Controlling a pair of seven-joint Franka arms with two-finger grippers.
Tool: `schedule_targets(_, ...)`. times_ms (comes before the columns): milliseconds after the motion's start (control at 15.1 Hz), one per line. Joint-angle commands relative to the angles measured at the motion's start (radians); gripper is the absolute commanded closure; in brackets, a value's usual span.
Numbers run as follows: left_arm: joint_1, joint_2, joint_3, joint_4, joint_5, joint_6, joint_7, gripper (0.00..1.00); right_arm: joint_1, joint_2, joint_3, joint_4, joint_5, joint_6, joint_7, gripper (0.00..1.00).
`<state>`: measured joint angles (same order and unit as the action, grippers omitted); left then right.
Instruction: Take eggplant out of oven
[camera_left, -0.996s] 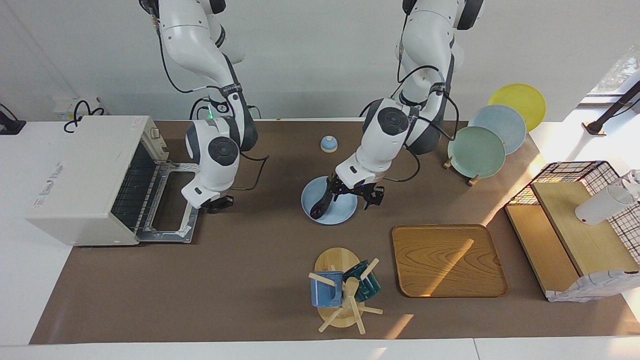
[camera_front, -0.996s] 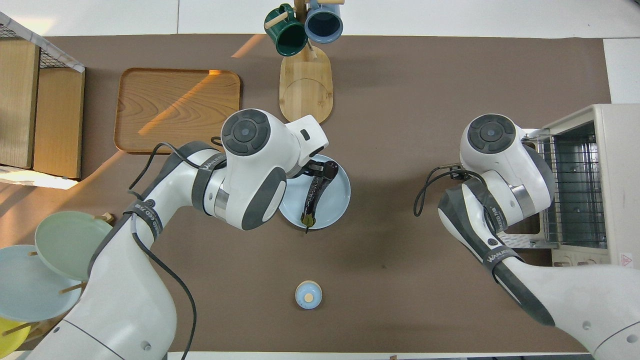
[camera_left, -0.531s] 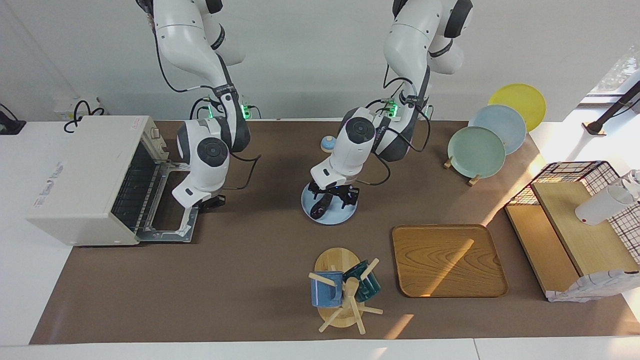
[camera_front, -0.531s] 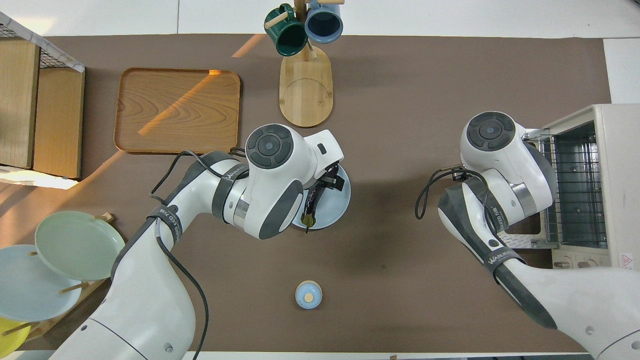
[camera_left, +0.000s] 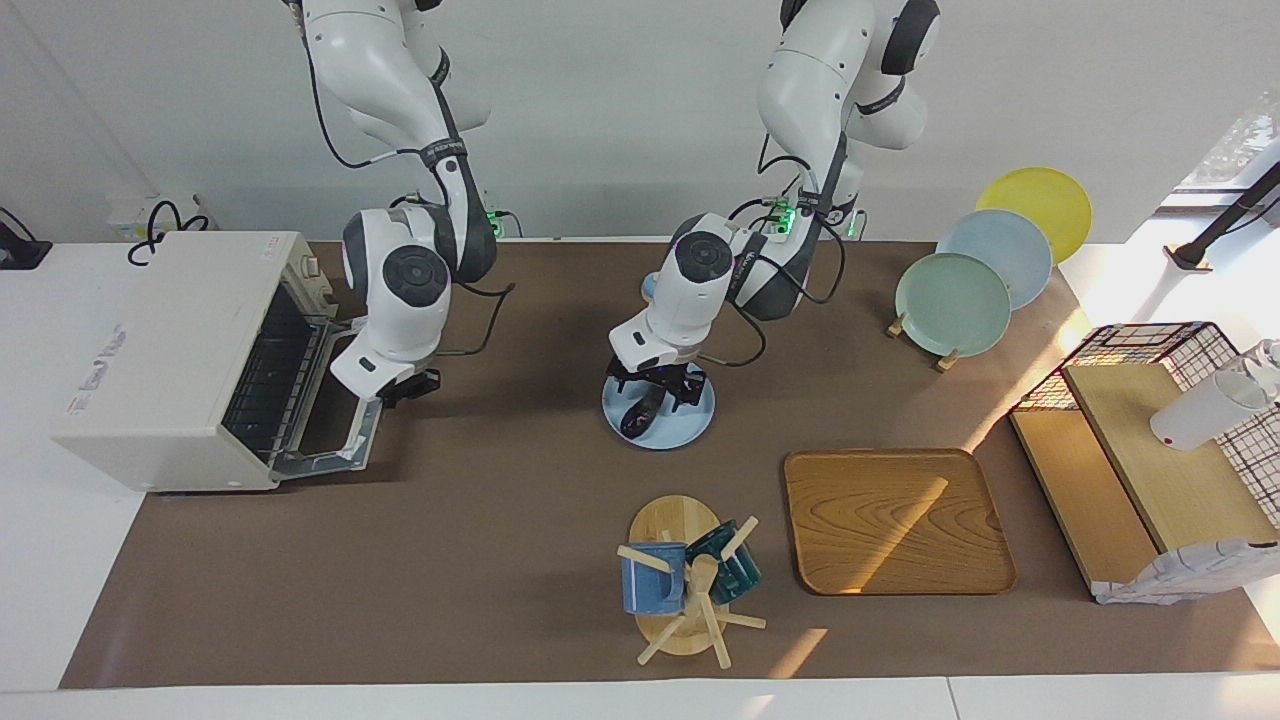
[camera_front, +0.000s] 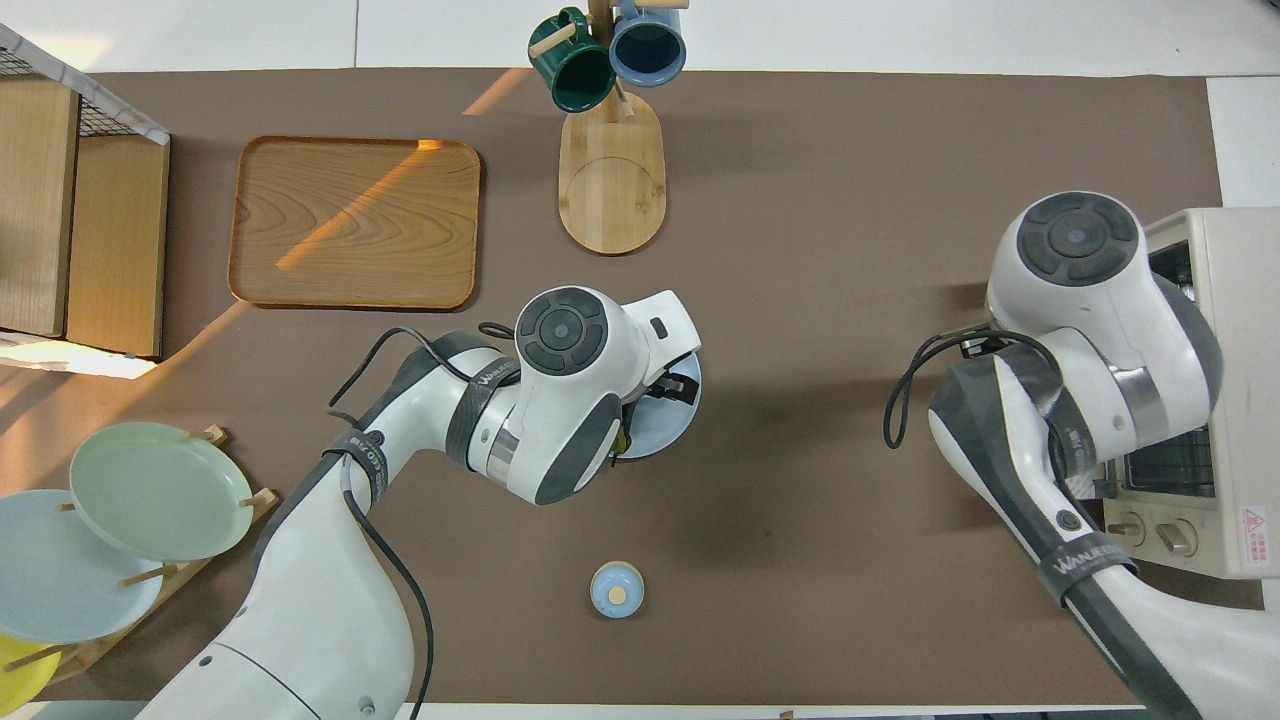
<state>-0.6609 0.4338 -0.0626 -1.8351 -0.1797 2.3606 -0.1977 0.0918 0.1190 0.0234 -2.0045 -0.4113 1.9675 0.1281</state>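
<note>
The slender, glossy dark purple eggplant (camera_left: 640, 413) is seen lying on the round pale blue plate (camera_left: 693, 427) at the middle of the brown-covered table (camera_left: 500, 560), well apart from the boxy off-white toaster oven (camera_left: 160, 350) at the right arm's end. The eggplant is thus already out of the oven, and the plate is judged to have been chosen as its resting place because it is flat, stable and within reach of the left arm.

The left gripper (camera_left: 655, 385) is held low over the plate, directly above the part of the eggplant nearer the robots. Its fingers are set apart, one to each side of the eggplant's upper part, and no grip on the eggplant can be made out; whether a fingertip touches the skin cannot be told. In the overhead view the eggplant is almost wholly hidden under the left arm's wrist, and only its green stem end and the plate's right-hand part are shown.

The right gripper (camera_left: 408, 386) is held at the free edge of the oven's dark glass door (camera_left: 335, 420), which is raised partway from flat. Its fingers are closed together, seemingly at the door's bar handle, though contact cannot be confirmed. This placement is judged to serve the shutting of the emptied oven.
</note>
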Motion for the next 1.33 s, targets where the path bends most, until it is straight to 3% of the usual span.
schedule_targets(0, -0.003, -0.013, 0.015, -0.015, -0.023, 0.013, 0.0, 0.25, -0.108, -0.044, -0.007, -0.016, -0.026, -0.027, -0.129, 0.95)
schedule_targets(332, 0.016, -0.02, 0.017, 0.005, -0.024, -0.024, 0.0, 0.51, -0.164, -0.061, -0.007, -0.017, 0.028, -0.052, -0.206, 0.91)
schedule_targets(664, 0.044, -0.026, 0.018, 0.039, -0.053, -0.075, -0.018, 1.0, -0.182, -0.108, -0.011, -0.017, 0.058, -0.114, -0.258, 0.87)
schedule_targets(863, 0.081, -0.059, 0.021, 0.04, -0.055, -0.087, -0.043, 1.0, -0.211, -0.125, -0.011, -0.004, 0.1, -0.139, -0.285, 0.83)
schedule_targets(1062, 0.17, -0.087, 0.023, 0.095, -0.049, -0.174, -0.046, 1.0, -0.205, -0.127, -0.01, 0.155, 0.256, -0.306, -0.282, 0.83)
schedule_targets(1261, 0.274, -0.064, 0.024, 0.186, -0.03, -0.248, -0.034, 1.0, -0.182, -0.133, 0.004, 0.239, 0.284, -0.348, -0.277, 0.75)
